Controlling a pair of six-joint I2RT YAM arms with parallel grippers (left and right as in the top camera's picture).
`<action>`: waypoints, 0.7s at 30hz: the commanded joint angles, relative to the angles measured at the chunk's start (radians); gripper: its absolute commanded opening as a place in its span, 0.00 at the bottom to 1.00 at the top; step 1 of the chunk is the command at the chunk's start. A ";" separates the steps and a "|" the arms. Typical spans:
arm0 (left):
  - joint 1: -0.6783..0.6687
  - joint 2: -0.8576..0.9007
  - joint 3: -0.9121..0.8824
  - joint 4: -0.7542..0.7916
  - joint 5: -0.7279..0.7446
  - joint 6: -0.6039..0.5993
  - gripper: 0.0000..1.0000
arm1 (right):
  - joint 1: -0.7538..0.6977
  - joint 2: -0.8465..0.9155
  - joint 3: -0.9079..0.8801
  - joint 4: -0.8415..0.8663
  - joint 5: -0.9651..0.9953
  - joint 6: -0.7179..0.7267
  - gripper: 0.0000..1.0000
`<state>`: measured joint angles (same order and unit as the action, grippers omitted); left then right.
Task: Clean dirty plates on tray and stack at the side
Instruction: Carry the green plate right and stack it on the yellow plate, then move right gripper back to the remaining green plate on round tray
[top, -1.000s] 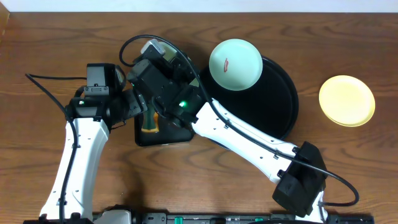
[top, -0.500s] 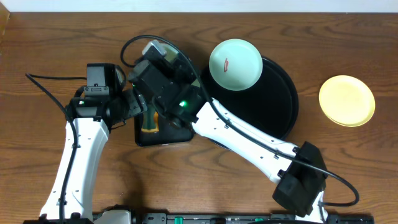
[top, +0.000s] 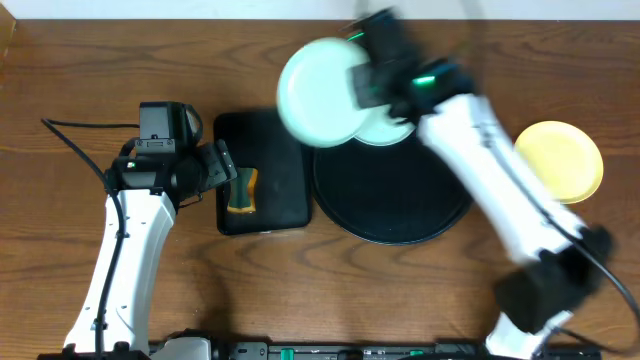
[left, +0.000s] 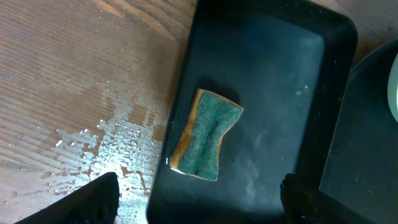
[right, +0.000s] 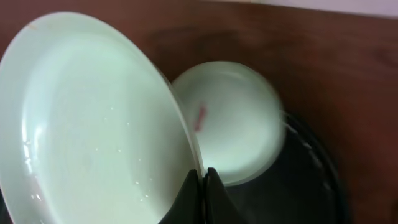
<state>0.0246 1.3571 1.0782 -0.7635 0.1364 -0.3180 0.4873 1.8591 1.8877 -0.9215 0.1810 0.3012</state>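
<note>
Wooden table (top: 60, 250): your left gripper (left: 196, 205) hangs wide open over the sponge (left: 207, 135) in the small tray (left: 273, 93). Your right gripper (right: 204, 186) pinches the rim of a mint plate (right: 93, 124), face up. Beyond, a smeared plate (right: 230, 124) seems to sit at the far edge of the round tray (top: 390, 200).

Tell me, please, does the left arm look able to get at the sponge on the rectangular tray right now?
Probably yes. The left gripper hangs open above the sponge, which lies alone on the rectangular tray. The plate in the right gripper is near the tray's far corner, not over the sponge.
</note>
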 joint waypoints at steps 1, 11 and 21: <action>0.003 0.003 0.014 -0.006 0.009 -0.002 0.84 | -0.126 -0.109 0.030 -0.069 -0.090 0.104 0.01; 0.003 0.003 0.014 -0.006 0.009 -0.002 0.84 | -0.642 -0.072 -0.028 -0.225 -0.313 0.103 0.01; 0.003 0.003 0.014 -0.006 0.009 -0.002 0.84 | -1.049 -0.009 -0.290 -0.072 -0.393 0.067 0.01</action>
<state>0.0246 1.3571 1.0782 -0.7635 0.1364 -0.3180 -0.4896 1.8519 1.6638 -1.0340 -0.1555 0.3893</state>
